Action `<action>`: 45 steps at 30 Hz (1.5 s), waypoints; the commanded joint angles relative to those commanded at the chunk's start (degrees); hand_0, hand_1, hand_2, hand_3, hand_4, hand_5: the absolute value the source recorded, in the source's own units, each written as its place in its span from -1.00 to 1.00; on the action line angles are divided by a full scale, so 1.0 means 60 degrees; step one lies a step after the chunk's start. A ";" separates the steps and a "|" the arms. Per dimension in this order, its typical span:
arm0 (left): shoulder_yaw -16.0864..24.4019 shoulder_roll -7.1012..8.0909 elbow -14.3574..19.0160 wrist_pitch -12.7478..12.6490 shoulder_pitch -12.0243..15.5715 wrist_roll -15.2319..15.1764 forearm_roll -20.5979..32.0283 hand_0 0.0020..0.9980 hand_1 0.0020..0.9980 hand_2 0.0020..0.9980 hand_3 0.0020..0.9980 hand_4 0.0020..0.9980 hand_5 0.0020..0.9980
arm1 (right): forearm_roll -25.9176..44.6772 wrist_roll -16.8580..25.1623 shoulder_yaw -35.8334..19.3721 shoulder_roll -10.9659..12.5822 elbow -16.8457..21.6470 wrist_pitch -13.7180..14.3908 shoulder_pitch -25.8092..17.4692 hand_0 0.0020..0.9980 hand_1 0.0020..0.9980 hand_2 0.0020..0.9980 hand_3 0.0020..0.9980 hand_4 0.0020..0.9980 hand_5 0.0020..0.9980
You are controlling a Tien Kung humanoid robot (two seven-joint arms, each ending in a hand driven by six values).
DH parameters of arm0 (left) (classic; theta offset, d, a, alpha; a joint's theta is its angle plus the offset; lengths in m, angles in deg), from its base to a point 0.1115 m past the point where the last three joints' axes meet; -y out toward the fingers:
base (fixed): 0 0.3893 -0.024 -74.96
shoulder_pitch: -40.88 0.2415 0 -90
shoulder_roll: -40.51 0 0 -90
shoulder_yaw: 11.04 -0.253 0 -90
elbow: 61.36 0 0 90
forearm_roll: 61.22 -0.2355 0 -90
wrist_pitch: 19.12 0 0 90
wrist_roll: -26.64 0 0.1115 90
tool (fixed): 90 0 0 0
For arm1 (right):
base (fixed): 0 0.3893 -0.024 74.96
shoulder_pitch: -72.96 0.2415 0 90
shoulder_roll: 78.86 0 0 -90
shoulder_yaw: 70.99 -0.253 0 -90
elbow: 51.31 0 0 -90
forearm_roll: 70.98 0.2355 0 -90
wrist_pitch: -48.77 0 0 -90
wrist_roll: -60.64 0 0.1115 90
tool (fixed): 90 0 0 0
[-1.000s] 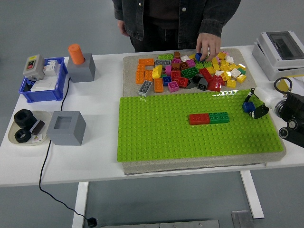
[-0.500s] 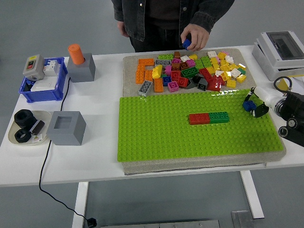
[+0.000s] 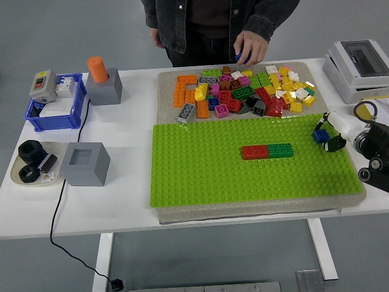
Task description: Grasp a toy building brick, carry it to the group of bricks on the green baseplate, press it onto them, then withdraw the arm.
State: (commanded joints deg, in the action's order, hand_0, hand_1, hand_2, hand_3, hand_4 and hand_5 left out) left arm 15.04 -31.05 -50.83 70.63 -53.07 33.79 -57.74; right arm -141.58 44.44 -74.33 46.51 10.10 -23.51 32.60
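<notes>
This is looking like a robotics lab or test workshop. A white table [image 3: 130, 131] on a grey floor is carrying a blue bin [image 3: 55, 111] of electrical switchgear, grey fixture blocks [image 3: 85, 163] and a breaker box [image 3: 360, 67].

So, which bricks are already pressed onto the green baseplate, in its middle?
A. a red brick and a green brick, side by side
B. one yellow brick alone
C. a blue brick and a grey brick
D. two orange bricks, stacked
A: on the green baseplate a red brick and a green brick sit touching end to end, while the right hand holds a blue brick at the plate's right edge.
</notes>
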 joint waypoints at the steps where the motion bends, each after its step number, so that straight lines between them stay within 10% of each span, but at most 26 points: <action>1: -0.0001 -0.0002 0.0000 0.0000 0.0005 0.0000 0.0003 0.62 0.70 0.67 0.57 0.83 0.06 | 0.0059 0.0049 0.0104 0.0032 0.0066 0.0138 -0.0017 1.00 1.00 1.00 0.19 0.04 -1.00; 12: 0.0064 -0.0021 0.0004 -0.0012 0.0073 0.0020 -0.0092 0.62 0.70 0.67 0.57 0.83 0.05 | -0.1050 -0.0045 -0.1362 0.0155 0.1249 0.1468 -0.0675 1.00 1.00 1.00 0.19 0.03 -1.00; 45: 0.0213 0.0000 -0.0006 -0.0032 0.0178 0.0041 -0.0249 0.62 0.70 0.67 0.57 0.84 0.04 | -0.2719 -0.2073 -0.2851 -0.1552 0.3004 0.1330 -0.1836 1.00 1.00 1.00 0.18 0.10 -1.00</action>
State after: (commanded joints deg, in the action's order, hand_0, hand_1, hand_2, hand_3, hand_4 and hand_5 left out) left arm 16.32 -31.05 -50.86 70.44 -52.00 34.04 -59.23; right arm -157.89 32.01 -91.44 37.20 28.12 -15.53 21.58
